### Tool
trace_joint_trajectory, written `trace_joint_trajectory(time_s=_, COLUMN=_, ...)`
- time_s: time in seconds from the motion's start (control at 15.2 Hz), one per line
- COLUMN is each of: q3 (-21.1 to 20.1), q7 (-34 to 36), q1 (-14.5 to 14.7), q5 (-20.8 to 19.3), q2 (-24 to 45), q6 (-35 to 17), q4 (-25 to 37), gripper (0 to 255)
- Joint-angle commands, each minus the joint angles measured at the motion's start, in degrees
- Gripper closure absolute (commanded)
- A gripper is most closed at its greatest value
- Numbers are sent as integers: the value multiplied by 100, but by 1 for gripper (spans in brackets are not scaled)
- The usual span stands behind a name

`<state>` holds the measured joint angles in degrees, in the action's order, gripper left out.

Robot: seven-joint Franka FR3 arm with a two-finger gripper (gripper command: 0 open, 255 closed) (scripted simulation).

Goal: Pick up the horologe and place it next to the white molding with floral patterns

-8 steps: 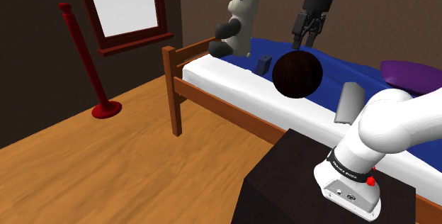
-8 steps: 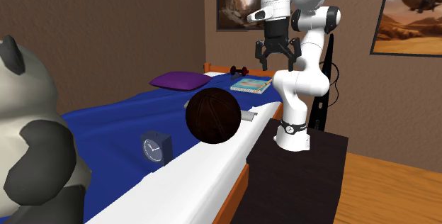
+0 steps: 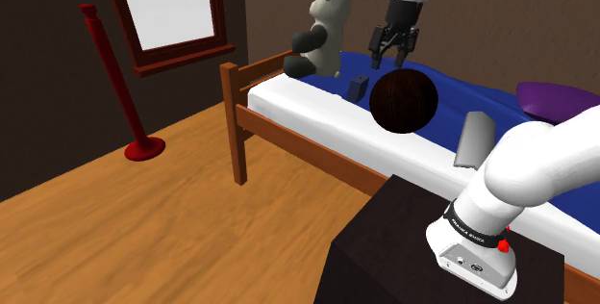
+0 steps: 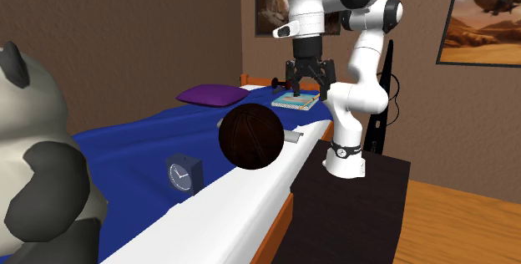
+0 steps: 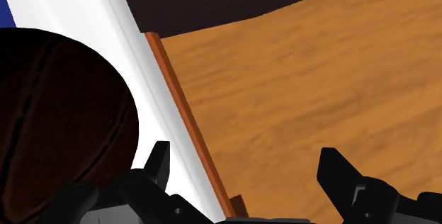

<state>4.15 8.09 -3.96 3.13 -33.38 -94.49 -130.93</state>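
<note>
The horologe is a small dark blue clock standing on the bed's blue blanket near the white sheet. A big dark brown ball rests on the bed just beside it. My black gripper hangs open in the air above the ball, higher than the clock and a little to the shoulder view's right of it, holding nothing. A plain grey flat slab lies on the sheet on the ball's other side.
A panda plush sits at the bed's end by the wooden frame. A purple pillow, a book and a dumbbell lie farther along. A red post stands on the floor; the dark stand is beside the bed.
The gripper has swung toward the shoulder view's left and slightly down, from beyond the ball to above its clock-side edge. Its fingers stay open. Nothing on the bed moved.
</note>
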Motion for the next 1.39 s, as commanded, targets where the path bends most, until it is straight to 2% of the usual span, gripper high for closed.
trace_joint_trajectory(time_s=0.0, q3=14, q7=212, q1=-95, q5=-10, q2=397, q6=-298, q4=121, gripper=0)
trace_joint_trajectory(time_s=0.66, q3=209, q7=1202, q1=-521, q5=-58, q2=2277, q6=-1354, q4=1017, gripper=0)
trace_joint_trajectory(time_s=1.32, q3=584, q7=2061, q1=-915, q5=32, q2=4071, q6=-1896, q4=2314, gripper=0)
